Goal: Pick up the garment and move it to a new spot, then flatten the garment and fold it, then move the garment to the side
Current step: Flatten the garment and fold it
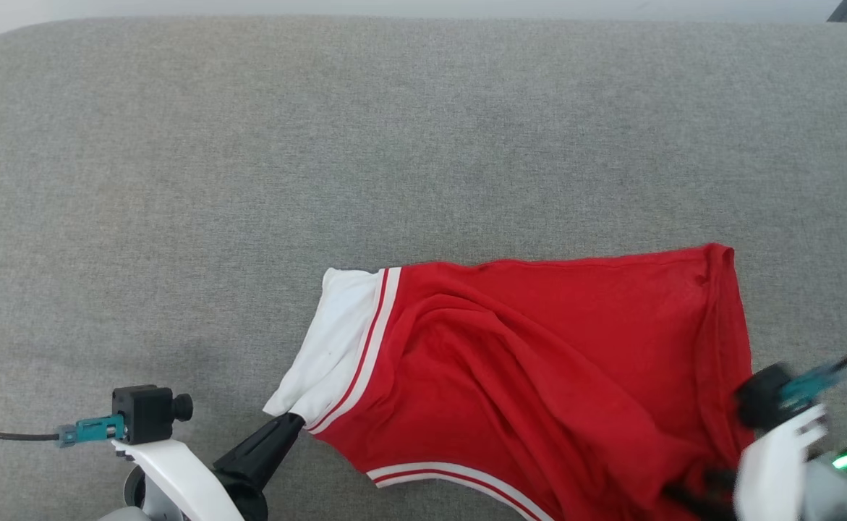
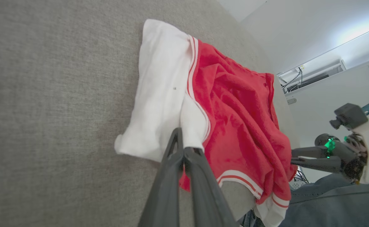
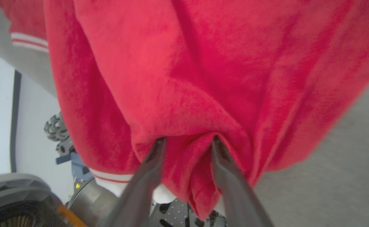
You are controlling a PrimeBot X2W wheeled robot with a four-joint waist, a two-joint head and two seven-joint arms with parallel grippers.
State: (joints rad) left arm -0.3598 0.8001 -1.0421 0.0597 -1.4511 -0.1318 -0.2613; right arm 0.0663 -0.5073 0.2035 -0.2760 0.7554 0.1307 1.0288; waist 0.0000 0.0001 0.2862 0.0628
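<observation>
The garment (image 1: 539,347), bright red with a white sleeve panel and striped trim, lies rumpled on the grey cushion (image 1: 249,145), its near edge hanging over the front. My left gripper (image 1: 289,420) is shut on the white sleeve's near corner; the left wrist view shows its closed tips (image 2: 182,148) pinching white cloth of the garment (image 2: 234,110). My right gripper (image 3: 187,140) is at the garment's lower right edge, fingers apart, with a fold of the red garment (image 3: 184,63) lying loose between them. In the head view the right arm (image 1: 777,449) is blurred.
The grey cushion stretches wide to the left and far side of the garment. Its front edge runs just under my grippers. Beyond the right side are white walls and cables (image 2: 294,78). Parts of my base (image 3: 58,138) show below the hanging cloth.
</observation>
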